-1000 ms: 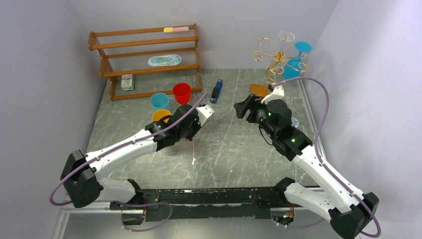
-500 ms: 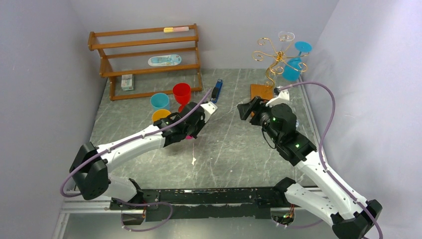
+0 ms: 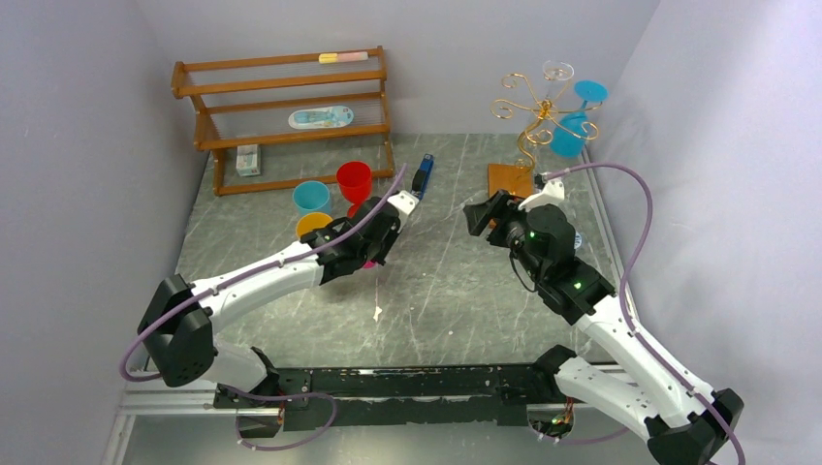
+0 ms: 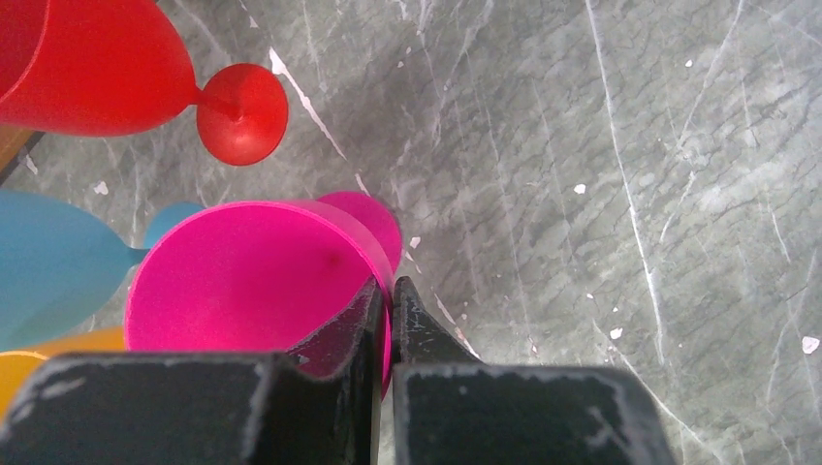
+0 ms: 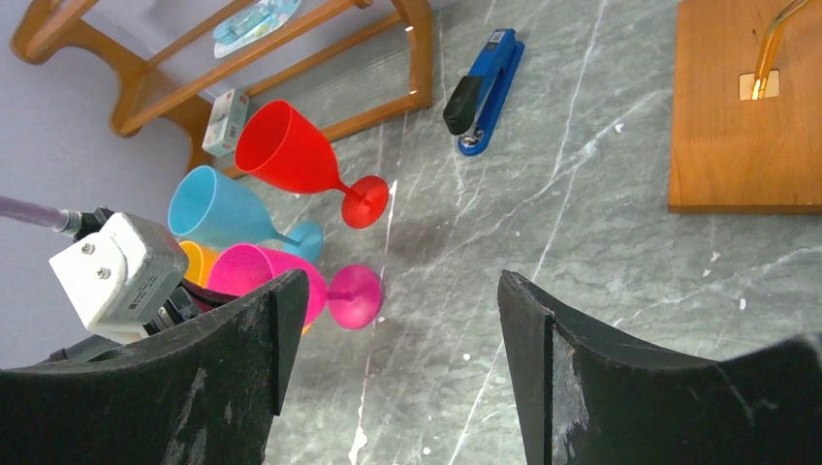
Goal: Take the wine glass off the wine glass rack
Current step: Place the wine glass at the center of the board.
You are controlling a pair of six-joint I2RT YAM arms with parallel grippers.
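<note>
While left claw (image 4: 384,295) clenched on rim of pink wine glass (image 4: 242,281), bowl tilted, foot ahead of fingertips | red glass (image 4: 97,63), blue glass (image 4: 53,262) ahead-left of left claw on desk (image 4: 601,194) | right claw (image 5: 393,300) released, holding nothing | wine glass rack (image 3: 531,107) ahead-right of right claw, apart from it, turquoise glass (image 3: 567,138) hanging on it

The wine glass rack (image 3: 529,108) stands at the counter's (image 3: 456,281) back right; left of it lies a stapler (image 3: 421,177), farther left standing glasses (image 3: 355,179), farthest left a shelf (image 3: 281,107).
</note>
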